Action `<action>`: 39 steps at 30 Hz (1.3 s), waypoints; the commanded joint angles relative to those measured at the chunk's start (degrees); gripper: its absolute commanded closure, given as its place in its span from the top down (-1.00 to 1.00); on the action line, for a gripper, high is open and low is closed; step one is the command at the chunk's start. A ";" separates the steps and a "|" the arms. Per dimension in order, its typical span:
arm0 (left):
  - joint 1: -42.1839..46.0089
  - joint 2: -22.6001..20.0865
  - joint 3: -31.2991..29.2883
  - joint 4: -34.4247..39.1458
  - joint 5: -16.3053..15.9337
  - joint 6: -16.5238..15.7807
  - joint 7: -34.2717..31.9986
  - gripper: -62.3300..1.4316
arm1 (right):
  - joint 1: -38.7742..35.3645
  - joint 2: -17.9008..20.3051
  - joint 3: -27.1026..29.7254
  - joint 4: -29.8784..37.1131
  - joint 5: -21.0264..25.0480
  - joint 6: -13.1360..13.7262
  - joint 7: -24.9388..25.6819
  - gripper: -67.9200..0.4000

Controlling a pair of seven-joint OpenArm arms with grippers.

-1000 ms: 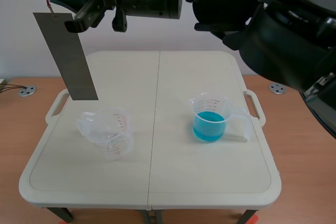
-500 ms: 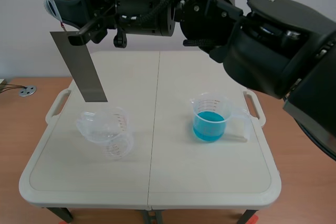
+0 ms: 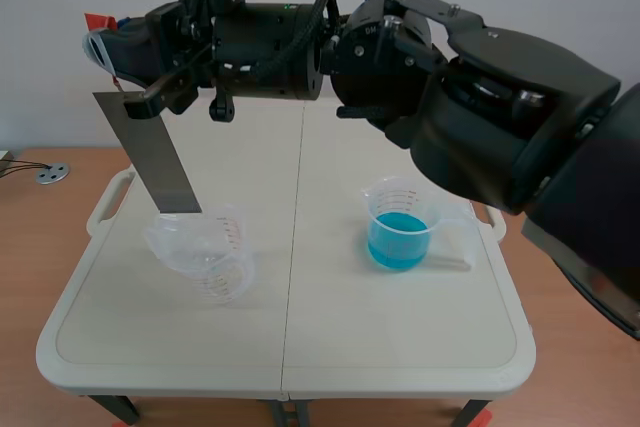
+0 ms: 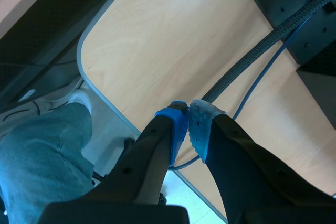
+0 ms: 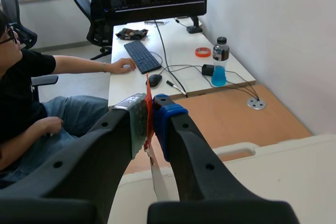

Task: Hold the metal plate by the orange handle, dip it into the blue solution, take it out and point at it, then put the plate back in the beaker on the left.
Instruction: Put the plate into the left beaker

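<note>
Scene view showed the right gripper (image 3: 120,72) high at the far left, clenched on the orange handle (image 3: 97,19). The metal plate (image 3: 155,152) hung tilted below it, its lower edge just over the rim of the empty left beaker (image 3: 205,252). The left gripper (image 4: 188,129) was pressed closed on nothing above a wooden desktop (image 4: 173,51).

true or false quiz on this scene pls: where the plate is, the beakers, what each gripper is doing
1. The right gripper is shut on the orange handle of the metal plate. True.
2. The metal plate is dipped in the blue solution. False: it hangs over the empty beaker, well apart from the blue solution.
3. The left gripper is open. False: its fingers meet, with nothing held between them.
4. The blue solution's beaker stands upright on the table. True.
</note>
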 commanded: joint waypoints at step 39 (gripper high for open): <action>0.61 -0.02 -0.31 0.46 -0.33 -0.04 -0.37 -0.78 | -3.13 2.01 4.13 0.52 -3.87 -1.55 4.13 -0.95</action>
